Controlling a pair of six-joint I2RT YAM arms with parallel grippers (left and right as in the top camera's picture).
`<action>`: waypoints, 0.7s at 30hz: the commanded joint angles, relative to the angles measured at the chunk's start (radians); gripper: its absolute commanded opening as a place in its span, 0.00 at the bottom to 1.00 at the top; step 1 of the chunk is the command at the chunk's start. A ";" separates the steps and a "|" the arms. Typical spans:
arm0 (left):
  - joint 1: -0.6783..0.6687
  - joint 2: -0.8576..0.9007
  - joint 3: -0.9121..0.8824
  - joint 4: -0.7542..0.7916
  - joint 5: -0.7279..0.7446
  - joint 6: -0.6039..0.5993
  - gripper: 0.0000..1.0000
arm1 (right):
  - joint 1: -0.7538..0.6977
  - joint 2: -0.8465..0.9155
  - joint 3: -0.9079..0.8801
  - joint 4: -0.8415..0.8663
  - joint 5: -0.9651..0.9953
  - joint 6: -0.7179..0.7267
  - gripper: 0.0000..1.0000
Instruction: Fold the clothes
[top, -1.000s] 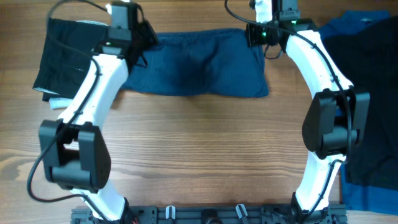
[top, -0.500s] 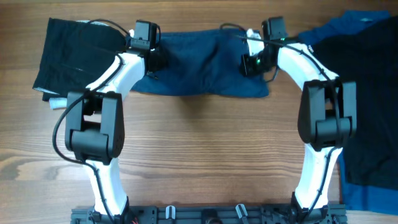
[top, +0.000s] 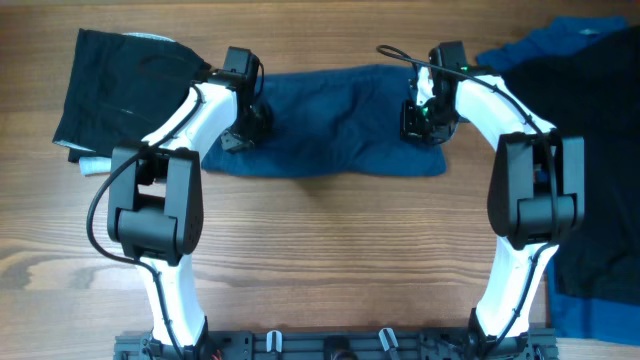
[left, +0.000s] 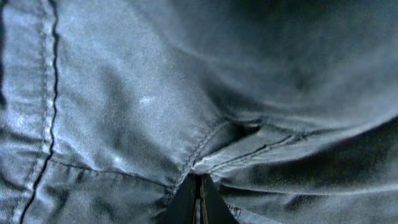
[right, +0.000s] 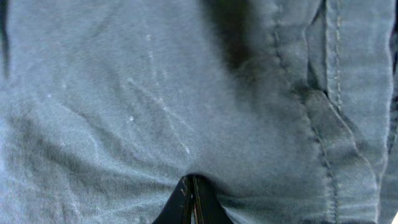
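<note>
A dark navy garment (top: 330, 120) lies spread across the far middle of the table. My left gripper (top: 240, 135) presses down on its left end and is shut on a pinch of the navy cloth. In the left wrist view the left gripper (left: 199, 186) meets a stitched seam fold of the navy garment (left: 124, 93). My right gripper (top: 421, 125) is shut on the cloth at the garment's right end. The right wrist view shows the right gripper (right: 191, 186) nipping the navy garment (right: 124, 93) beside a double-stitched seam.
A black garment (top: 115, 85) lies at the far left with a pale item (top: 92, 165) poking out beneath it. A heap of brighter blue cloth (top: 585, 45) and black cloth (top: 600, 170) covers the right side. Bare wooden table (top: 330, 250) fills the front.
Both grippers have moved from the garment's far edge toward the front, drawing the navy cloth with them. The garment's front edge now lies a little nearer and its right end has shifted.
</note>
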 joint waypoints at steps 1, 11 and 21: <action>-0.048 -0.005 -0.027 -0.074 -0.007 -0.032 0.04 | -0.035 0.050 -0.076 -0.090 0.217 0.019 0.04; -0.147 -0.261 -0.026 -0.057 -0.056 -0.032 0.04 | -0.035 -0.298 -0.075 -0.155 0.158 -0.047 0.06; -0.116 -0.257 -0.027 0.057 -0.095 -0.013 0.04 | -0.034 -0.353 -0.076 -0.019 0.026 -0.187 0.04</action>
